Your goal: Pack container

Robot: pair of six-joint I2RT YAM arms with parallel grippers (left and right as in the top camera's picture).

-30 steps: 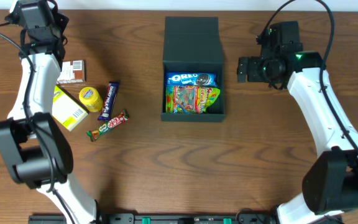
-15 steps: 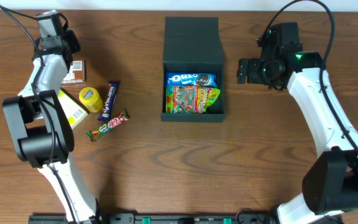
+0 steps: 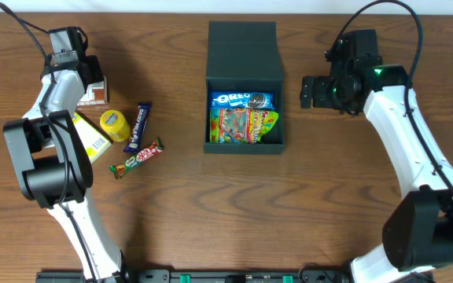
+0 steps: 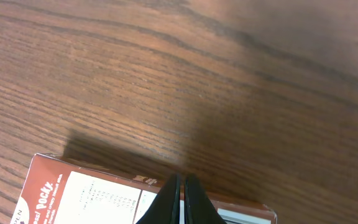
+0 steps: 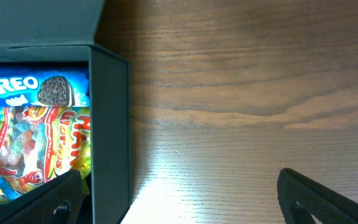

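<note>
One dark teal-green container (image 3: 242, 49) sits mid-tabletop (image 3: 179, 220), matte, its flap lid thrown back toward the far edge, long axis running near to far. An Oreo packet (image 3: 241, 100) and a gummy bag (image 3: 241, 124) lie inside. The right end effector (image 3: 307, 88) hangs wide open just beside its right wall. The left end effector (image 4: 179, 198), tips pinched together on nothing, hovers over the Pocky box (image 4: 98, 200), well left.

The bottom edge of my left wrist view cuts off the Pocky box (image 4: 86, 196) and all but the tips of my left gripper (image 4: 180, 200). My right wrist view crops my right gripper (image 5: 178, 177) to two dark tips, and cuts the container (image 5: 110, 124), Oreo pack (image 5: 17, 90) and gummy bag (image 5: 36, 149). Overhead, my left arm (image 3: 53, 98) covers part of the yellow box (image 3: 94, 143).
</note>
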